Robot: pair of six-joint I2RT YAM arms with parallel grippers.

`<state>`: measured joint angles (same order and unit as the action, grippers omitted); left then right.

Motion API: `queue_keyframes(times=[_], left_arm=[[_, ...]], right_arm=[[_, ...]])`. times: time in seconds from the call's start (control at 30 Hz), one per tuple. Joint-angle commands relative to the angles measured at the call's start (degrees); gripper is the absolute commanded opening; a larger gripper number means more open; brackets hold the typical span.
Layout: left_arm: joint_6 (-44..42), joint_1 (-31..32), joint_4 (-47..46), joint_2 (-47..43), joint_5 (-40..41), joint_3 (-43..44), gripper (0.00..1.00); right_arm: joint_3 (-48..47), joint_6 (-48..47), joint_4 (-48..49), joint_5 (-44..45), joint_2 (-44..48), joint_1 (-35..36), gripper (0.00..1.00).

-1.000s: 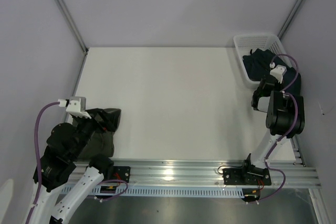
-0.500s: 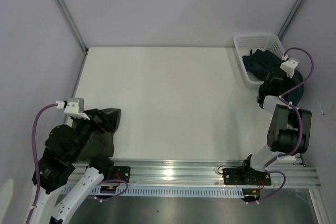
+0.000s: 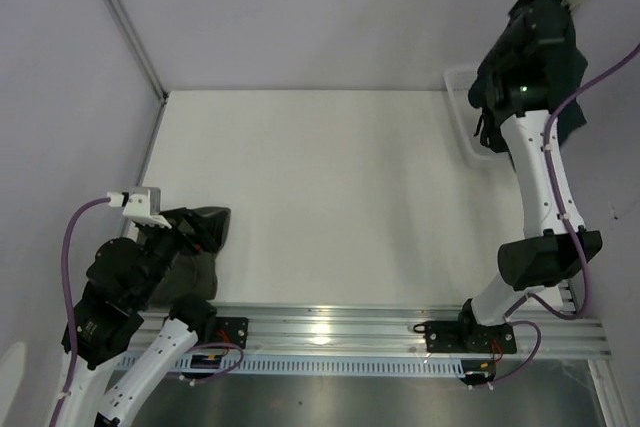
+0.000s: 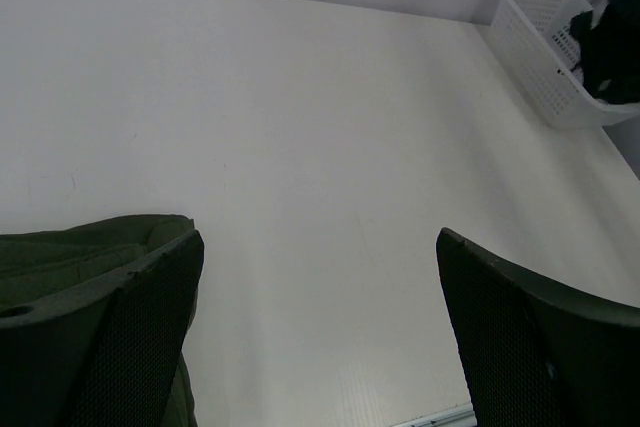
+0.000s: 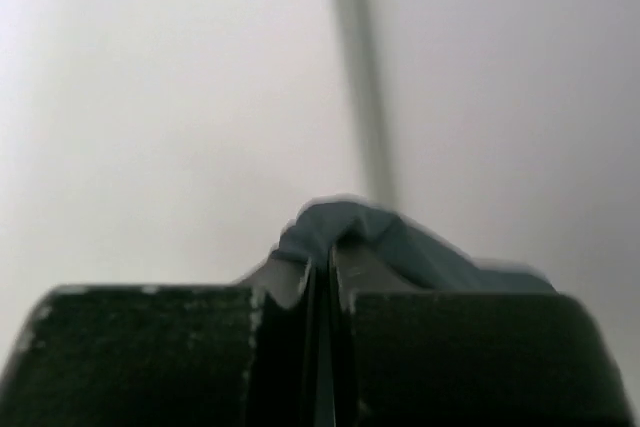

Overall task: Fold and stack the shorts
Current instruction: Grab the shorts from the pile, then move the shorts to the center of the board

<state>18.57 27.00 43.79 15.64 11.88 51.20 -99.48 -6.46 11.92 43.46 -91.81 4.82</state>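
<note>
The olive-green shorts (image 3: 200,269) lie bunched at the table's near left corner, and their edge (image 4: 70,252) shows beside my left finger. My left gripper (image 3: 203,224) (image 4: 320,307) hovers high above them, open, with only bare table between its fingers. My right gripper (image 3: 532,19) (image 5: 330,265) is raised high over the far right corner, shut on a fold of the dark navy-teal shorts (image 5: 400,237). That cloth (image 3: 568,87) (image 4: 612,37) hangs down from it toward the basket.
A white mesh basket (image 3: 458,80) (image 4: 540,42) stands at the far right corner against the wall. Grey walls close in the table on three sides. An aluminium rail (image 3: 330,332) runs along the near edge between the arm bases.
My right arm has swung up from low in the basket to high above it, pulling the navy-teal shorts up with it. The left arm has barely moved.
</note>
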Motion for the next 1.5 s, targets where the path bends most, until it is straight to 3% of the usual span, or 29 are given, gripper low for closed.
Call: queue_keyframes(times=[0.0,0.13,0.2,0.33,0.37,0.5,0.53,0.63,0.73,0.83,1.03,1.27,1.33,1.37,1.43,1.47], left_arm=[[0.59,0.33,-1.43,0.18,0.6,-0.57,0.99],[0.68,0.24,-1.34,0.27,1.04,-0.58,0.99],[1.03,0.24,-1.25,0.27,1.57,-0.75,0.99],[1.38,-0.02,-1.25,-0.17,2.71,-0.92,0.99],[1.38,-0.2,-1.25,-0.26,2.97,-0.93,0.99],[1.91,-0.64,-0.81,-1.48,4.29,-1.01,0.99],[2.0,-0.72,-0.81,-1.84,4.55,-1.01,0.99],[2.09,-0.81,-0.99,-3.16,4.91,-1.1,0.99],[1.74,-0.72,-1.42,-3.34,3.86,-1.28,0.99],[1.38,-0.72,-0.64,-1.41,-0.09,-0.4,0.99],[3.84,-0.72,-0.98,2.81,-7.65,4.17,0.99],[5.51,-0.72,-3.97,9.76,-15.56,-0.21,0.99],[6.48,-0.72,-6.96,10.11,-17.41,-1.97,0.99],[6.74,-0.72,-7.66,10.2,-17.85,-2.76,0.99],[6.66,-0.64,-8.9,11.07,-19.69,-3.56,0.99],[6.57,-0.64,-8.9,11.52,-20.22,-3.74,0.99]], right_arm=[[-28.81,4.96,-14.76,-11.76,-1.95,4.22,0.0],[-46.2,3.47,-23.59,-21.28,-4.08,13.27,0.0],[-45.37,3.82,-25.62,-22.98,-1.63,19.57,0.0],[-23.01,16.94,-20.55,-32.45,11.8,24.79,0.0],[-12.6,20.14,-18.97,-36.83,16.7,25.5,0.0],[2.95,31.31,-20.62,-44.76,22.54,31.55,0.0],[5.5,32.38,-21.23,-45.48,23.25,36.09,0.0],[14.03,33.36,-23.08,-43.11,24.84,48.38,0.0],[16.68,32.22,-27.65,-34.95,23.26,58.86,0.0],[17.74,31.86,-31.6,-30.02,21.59,63.19,0.0],[19.5,32.03,-38.54,-27.2,18.6,59.44,0.0],[26.17,31.77,-41.72,-23.17,15.43,45.3,0.0],[26.88,32.12,-42.24,-23.25,14.56,39.58,0.12],[26.88,32.04,-43.64,-22.73,14.21,38.35,0.39],[27.32,31.77,-45.05,-20.45,14.2,37.19,0.81],[28.11,31.68,-46.28,-19.74,14.72,37.19,0.85]])
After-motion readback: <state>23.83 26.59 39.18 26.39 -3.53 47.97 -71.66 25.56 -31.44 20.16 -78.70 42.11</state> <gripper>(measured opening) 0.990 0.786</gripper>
